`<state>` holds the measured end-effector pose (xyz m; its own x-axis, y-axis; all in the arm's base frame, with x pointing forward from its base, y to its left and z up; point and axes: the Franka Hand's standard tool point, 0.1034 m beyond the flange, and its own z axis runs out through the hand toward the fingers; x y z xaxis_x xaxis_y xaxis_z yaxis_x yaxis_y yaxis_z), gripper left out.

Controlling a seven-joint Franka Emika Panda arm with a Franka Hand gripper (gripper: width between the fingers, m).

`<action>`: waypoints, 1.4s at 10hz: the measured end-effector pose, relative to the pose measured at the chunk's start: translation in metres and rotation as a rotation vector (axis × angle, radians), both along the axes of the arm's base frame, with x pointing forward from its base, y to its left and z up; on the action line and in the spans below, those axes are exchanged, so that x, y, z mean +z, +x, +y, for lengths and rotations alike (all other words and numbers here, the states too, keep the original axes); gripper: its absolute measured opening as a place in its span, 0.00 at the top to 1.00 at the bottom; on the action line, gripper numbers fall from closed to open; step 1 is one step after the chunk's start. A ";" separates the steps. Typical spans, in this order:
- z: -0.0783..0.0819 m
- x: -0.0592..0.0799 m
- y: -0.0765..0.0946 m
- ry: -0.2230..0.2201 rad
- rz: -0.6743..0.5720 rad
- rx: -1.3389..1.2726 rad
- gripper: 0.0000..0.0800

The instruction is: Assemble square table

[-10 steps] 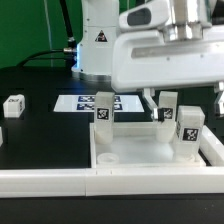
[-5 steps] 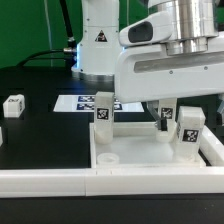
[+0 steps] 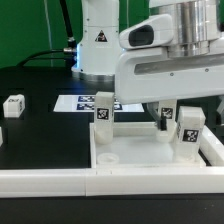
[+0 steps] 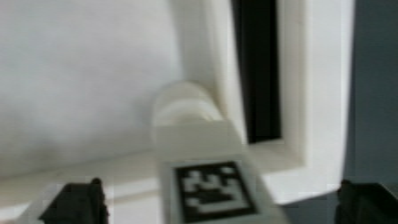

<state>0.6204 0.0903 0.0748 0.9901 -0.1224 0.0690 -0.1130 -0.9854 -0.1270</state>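
Note:
The square table's white slab (image 3: pixel 130 150) lies at the front with three white tagged legs standing upright on it, one on the exterior view's left (image 3: pixel 105 108) and two on its right (image 3: pixel 167 118) (image 3: pixel 190 130). A fourth leg block (image 3: pixel 12 106) lies loose on the black table. My gripper (image 3: pixel 185 106) hangs low over the two right legs. In the wrist view a tagged leg (image 4: pixel 205 150) stands between my open gripper (image 4: pixel 222 205), whose dark fingertips (image 4: pixel 75 205) are well apart from it on both sides. Which of the two right legs this is, I cannot tell.
The marker board (image 3: pixel 92 102) lies flat behind the slab. The long white border wall (image 3: pixel 60 182) runs along the front, against the slab. The robot's base (image 3: pixel 98 40) stands at the back. A strip of black table (image 4: pixel 258 60) shows beside the slab's rim.
The gripper has turned a little but hardly changed place, over the right legs; its fingers are now mostly hidden behind them. Jaws stay open. Legs and slab have not moved.

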 end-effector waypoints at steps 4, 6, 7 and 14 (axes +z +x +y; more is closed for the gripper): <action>-0.006 0.000 0.008 -0.035 0.038 -0.014 0.24; -0.006 0.000 0.008 -0.030 0.043 -0.059 0.62; -0.006 0.000 0.008 -0.026 0.049 -0.117 0.62; 0.021 -0.002 0.003 0.070 0.140 -0.901 0.64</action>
